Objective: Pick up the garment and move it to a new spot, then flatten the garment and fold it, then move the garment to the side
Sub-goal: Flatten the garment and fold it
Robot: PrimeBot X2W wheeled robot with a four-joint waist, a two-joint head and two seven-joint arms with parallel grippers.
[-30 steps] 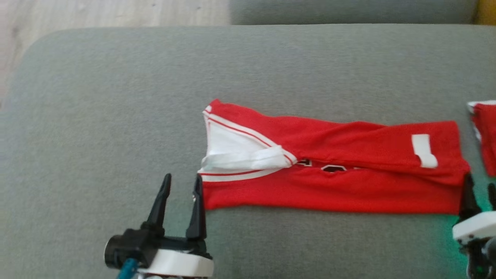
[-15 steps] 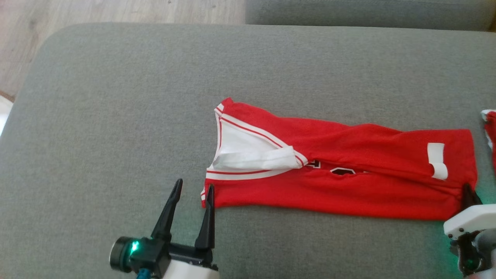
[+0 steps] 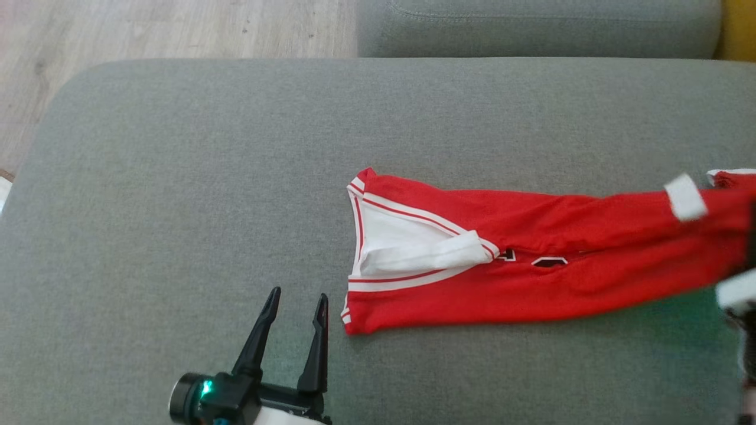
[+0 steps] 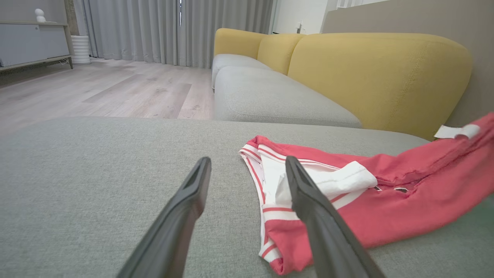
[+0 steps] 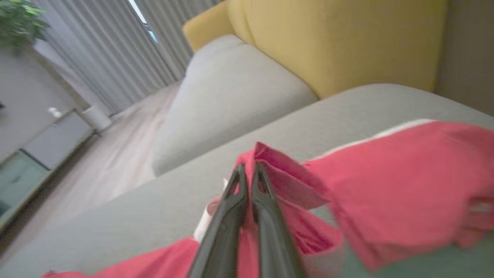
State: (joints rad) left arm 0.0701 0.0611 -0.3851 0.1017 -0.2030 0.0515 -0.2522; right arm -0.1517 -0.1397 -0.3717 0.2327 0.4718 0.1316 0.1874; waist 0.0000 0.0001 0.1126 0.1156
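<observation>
**A:** What is different from half a second ago?

**B:** The right end of the red jersey (image 3: 531, 283) is now raised and drawn to the right. Its collar end has slid away from the left gripper (image 3: 299, 293). Before, the near corner touched that gripper's right finger; now there is a clear gap. The head camera has also shifted a little.

**A:** Where does the jersey lie?

**B:** It lies on the grey cushion (image 3: 177, 177), a wide seat. The garment is folded into a long band that runs from the middle of the cushion to the right edge of the head view. Beyond the cushion there is a wooden floor (image 3: 147, 29) on the left. The left wrist view also shows a yellow backrest (image 4: 378, 73).

**A:** What do the grippers do?

**B:** The right gripper (image 5: 250, 170) has its two fingers pressed together on a fold of the red cloth. It pinches the jersey's right end, which is lifted off the cushion. The left gripper holds nothing. Its fingers stand apart, low over the cushion, just beside the near left corner.

**A:** Is there anything smaller?

**B:** A second red cloth (image 5: 405, 173) with a white edge lies just beside the lifted end. The white collar (image 3: 401, 236) opens to the left, and a small white tag (image 3: 685, 196) sits on the raised part.
</observation>
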